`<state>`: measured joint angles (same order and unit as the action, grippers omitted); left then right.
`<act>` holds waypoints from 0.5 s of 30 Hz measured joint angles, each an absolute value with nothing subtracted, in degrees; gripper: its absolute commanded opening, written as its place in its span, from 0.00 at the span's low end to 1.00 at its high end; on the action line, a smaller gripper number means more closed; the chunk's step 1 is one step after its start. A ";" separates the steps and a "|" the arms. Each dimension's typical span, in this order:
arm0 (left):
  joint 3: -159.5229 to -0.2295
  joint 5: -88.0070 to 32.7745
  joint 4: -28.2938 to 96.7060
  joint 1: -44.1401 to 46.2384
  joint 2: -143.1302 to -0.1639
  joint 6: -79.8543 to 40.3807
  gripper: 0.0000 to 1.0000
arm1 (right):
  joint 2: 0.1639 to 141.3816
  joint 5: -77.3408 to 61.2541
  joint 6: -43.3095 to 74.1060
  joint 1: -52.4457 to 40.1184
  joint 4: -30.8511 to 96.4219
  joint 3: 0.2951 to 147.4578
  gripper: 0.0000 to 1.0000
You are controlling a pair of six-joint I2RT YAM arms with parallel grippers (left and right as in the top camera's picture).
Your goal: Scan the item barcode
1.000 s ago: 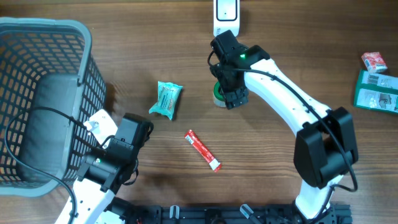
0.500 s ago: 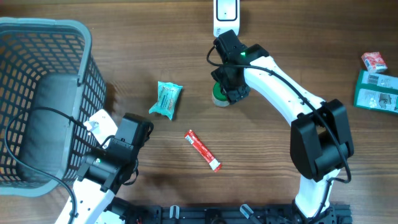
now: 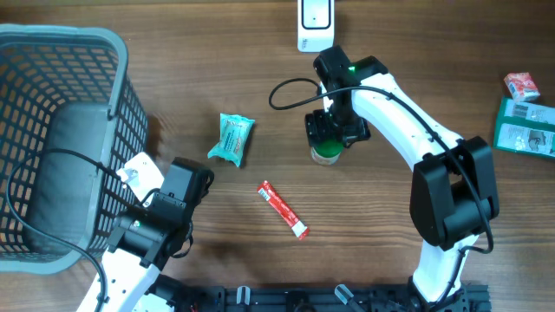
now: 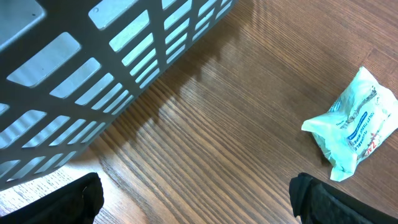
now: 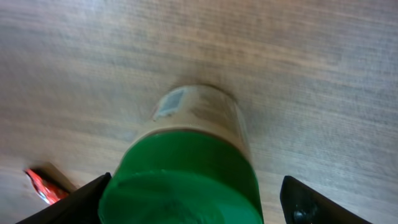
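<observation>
Showing a wooden table (image 3: pixel 434 52) from above, with two robot arms reaching in from its near edge. The largest object is a grey slatted basket (image 3: pixel 52 130), beyond the left gripper (image 3: pixel 192 180) and off to its left. The left wrist view shows the basket wall close ahead. This gripper hangs well above bare wood, its fingers spread wide with nothing between them. It is probably parked out of the way while the other arm works. A teal packet (image 3: pixel 232 139) lies ahead of it, to its right.

The right gripper (image 3: pixel 334 130) points down over a small jar (image 3: pixel 325 152) with a green lid, most likely the item to be scanned. In the right wrist view the jaws stand apart on either side of the lid. One finger sits at the lid's edge, and a strip of wood shows between the lid and the other finger, so the jar is straddled, not clamped. The jar appears to stand upright on the table directly beneath the gripper. A pale patch on its side may be a label, but it is too blurred to tell whether it is a barcode.

A white scanner (image 3: pixel 314 22) sits just beyond this gripper at the table's far edge, which probably explains why the jar is kept here. Open wood stretches to the gripper's right. A green box (image 3: pixel 525 128) and a red carton (image 3: pixel 521 85) lie well apart from it at that edge. A thin red stick (image 3: pixel 283 210) lies back toward the robot, to the gripper's left and clear of the jar.
</observation>
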<state>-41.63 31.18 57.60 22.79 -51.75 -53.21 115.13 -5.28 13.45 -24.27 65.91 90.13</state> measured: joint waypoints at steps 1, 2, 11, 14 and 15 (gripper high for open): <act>-41.63 31.18 57.60 22.79 -51.75 -53.21 1.00 | 115.13 -5.10 12.51 -24.27 67.53 90.28 0.92; -41.63 31.18 57.60 22.79 -51.75 -53.21 1.00 | 115.13 -4.97 11.84 -24.27 69.04 90.43 0.92; -41.63 31.16 57.60 22.79 -51.75 -53.21 1.00 | 110.89 -4.45 16.25 -24.27 80.25 100.71 1.00; -41.63 31.18 57.60 22.79 -51.75 -53.21 1.00 | 107.92 -4.40 31.75 -24.27 82.39 101.62 1.00; -41.60 31.16 57.60 22.79 -51.75 -53.21 1.00 | 107.61 -4.45 39.42 -24.27 83.74 101.62 1.00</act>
<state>-41.60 31.16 57.60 22.79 -51.75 -53.21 107.61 -4.45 39.42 -24.27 83.74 101.62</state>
